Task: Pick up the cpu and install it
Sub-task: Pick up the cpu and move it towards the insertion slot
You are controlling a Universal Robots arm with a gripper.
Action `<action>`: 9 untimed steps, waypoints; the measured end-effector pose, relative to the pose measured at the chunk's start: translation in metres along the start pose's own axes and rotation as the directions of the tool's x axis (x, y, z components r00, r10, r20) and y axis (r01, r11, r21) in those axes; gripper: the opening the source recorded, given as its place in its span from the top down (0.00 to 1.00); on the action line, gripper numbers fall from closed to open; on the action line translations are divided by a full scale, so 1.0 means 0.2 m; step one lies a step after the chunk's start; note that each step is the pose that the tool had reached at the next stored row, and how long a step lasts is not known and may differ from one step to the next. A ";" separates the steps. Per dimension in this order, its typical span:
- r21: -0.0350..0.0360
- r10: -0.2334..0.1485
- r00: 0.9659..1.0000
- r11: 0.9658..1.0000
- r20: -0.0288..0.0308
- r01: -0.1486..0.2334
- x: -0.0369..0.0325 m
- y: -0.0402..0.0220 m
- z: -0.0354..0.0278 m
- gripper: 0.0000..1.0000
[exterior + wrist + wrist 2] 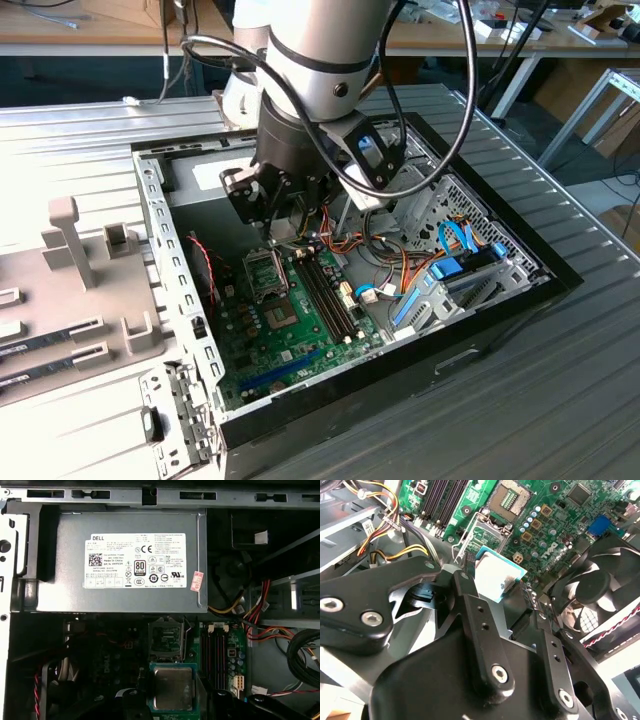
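Note:
The cpu (496, 576), a flat silver square with a thin green rim, hangs over the green motherboard (300, 335). My gripper (501, 589) is shut on it, with one black finger (468, 596) on each side. In the first wrist view the cpu (172, 687) sits between the fingertips of the gripper (174, 700), just short of the open socket (167, 640). In the second wrist view the socket (511, 498) shows its bare contact field, and its hinged metal frame (487, 530) stands raised. In the exterior view the gripper (290, 222) hovers a little above the socket (265, 275), inside the open computer case (160, 250).
A grey power-supply box (125, 560) sits just beyond the socket. Black memory slots (325, 290) run beside it, with bundles of coloured cables (400, 270) and blue-cabled drive bays (455, 270) on the exterior view's right. A black fan (600, 590) is close to the gripper. A grey fixture tray (70, 290) lies outside the case.

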State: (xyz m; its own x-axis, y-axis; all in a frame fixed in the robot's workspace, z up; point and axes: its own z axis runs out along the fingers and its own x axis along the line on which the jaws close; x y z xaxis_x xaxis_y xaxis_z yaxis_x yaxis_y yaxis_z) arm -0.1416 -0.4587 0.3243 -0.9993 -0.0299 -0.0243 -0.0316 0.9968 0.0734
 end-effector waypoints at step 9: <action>0.000 0.000 1.000 1.000 0.000 0.000 -0.049 -0.005 0.013 0.53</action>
State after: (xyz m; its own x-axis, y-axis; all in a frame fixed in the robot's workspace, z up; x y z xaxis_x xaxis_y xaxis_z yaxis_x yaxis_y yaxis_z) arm -0.1318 -0.4593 0.3218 -0.9993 -0.0299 -0.0243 -0.0316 0.9968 0.0734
